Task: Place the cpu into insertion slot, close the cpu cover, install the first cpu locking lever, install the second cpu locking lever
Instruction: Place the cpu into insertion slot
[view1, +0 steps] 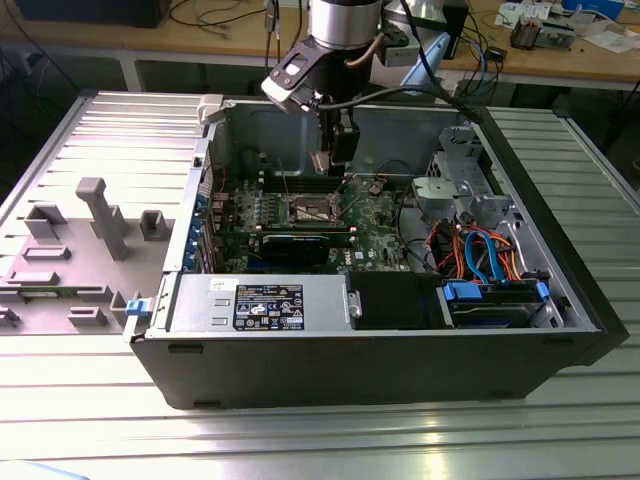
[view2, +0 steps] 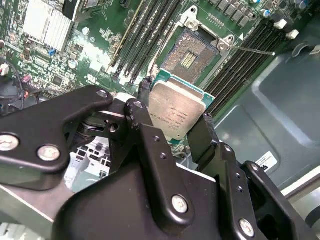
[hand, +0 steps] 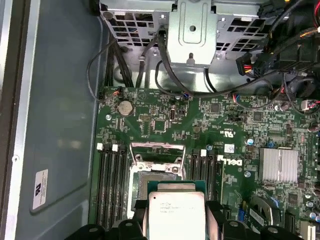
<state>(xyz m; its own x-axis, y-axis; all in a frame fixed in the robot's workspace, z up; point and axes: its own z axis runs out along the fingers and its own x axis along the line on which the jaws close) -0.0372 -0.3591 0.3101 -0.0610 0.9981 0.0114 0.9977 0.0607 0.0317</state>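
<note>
The matt black gripper (view2: 174, 120) carries bright metal screws (view2: 180, 203); the cpu (view2: 176, 111) has a pale satin metal face and a green edge. The insertion slot (view2: 192, 52) pairs a silvery metal frame with a golden-brown centre. The surface (view1: 320, 440) is ribbed, gleaming metal.

A robotics lab: cable-strewn workbench (view1: 180, 48) behind an opened computer case (view1: 400, 350) on a slatted metal table (view1: 300, 440)

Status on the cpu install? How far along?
Done: the cpu is picked up, clamped in the gripper. In hand: it hangs over the motherboard, close to the insertion slot. Left: the slot is bare, so seating the cpu, closing the cover and both levers are not yet done.
</note>
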